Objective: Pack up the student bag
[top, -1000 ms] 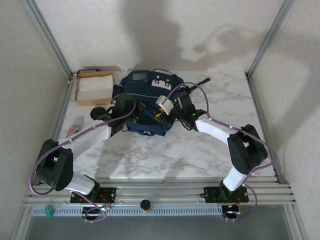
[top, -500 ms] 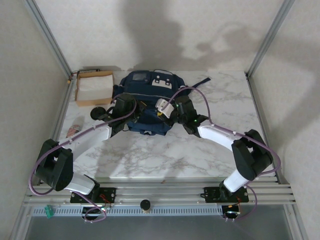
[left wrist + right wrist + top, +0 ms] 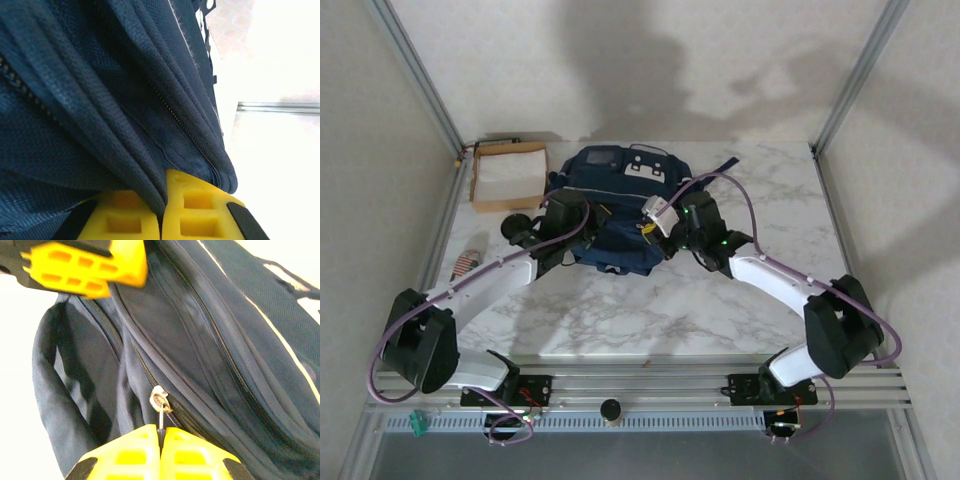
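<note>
At the far middle of the surface (image 3: 650, 300), the bag (image 3: 620, 190) is laid flat, with a cardboard box (image 3: 508, 175) just beside it on the left. A fold of its navy fabric is pinched by the left end effector (image 3: 162, 215), whose fingers are pressed together on it. The zip pull (image 3: 160, 402) is pinched between the fingers of the right end effector (image 3: 160, 450), near the bag's front opening.

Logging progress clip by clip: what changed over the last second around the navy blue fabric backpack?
The right gripper, shut on the small metal zipper pull, shifted slightly rightward across the navy blue fabric backpack, its elbow swinging out to the right. The left gripper stayed clamped on a backpack fold. The backpack and the shallow brown cardboard box did not move.
</note>
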`<state>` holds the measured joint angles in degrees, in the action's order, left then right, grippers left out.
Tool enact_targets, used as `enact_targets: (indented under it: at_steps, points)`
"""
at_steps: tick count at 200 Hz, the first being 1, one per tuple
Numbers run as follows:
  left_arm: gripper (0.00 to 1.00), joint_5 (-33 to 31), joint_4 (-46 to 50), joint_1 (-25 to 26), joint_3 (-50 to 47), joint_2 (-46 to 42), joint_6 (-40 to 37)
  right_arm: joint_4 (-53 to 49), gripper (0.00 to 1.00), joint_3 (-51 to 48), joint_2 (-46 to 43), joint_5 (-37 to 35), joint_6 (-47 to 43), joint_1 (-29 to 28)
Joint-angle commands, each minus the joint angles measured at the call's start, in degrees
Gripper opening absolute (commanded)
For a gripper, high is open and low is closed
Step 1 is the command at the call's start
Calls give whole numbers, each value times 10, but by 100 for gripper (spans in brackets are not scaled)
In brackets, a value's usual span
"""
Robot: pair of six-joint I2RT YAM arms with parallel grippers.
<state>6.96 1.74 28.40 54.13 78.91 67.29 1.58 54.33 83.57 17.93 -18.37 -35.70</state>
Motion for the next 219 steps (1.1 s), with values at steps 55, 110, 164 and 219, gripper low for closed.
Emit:
enact_targets:
  at_steps: [55,110,164,219]
  points:
    - [0,20,-10,-123,-18,-47,-72,-147,0,-31,-72,-57,151,52]
    - [20,102,-37,-118,-27,-55,-75,-132,0,11,-20,-1,168,-17]
    - [48,9,-132,35,-137,-125,115,-74,0,-1,-7,40,201,-38]
    - [40,-78,-173,132,-125,-53,233,-71,0,-8,-11,27,191,-55]
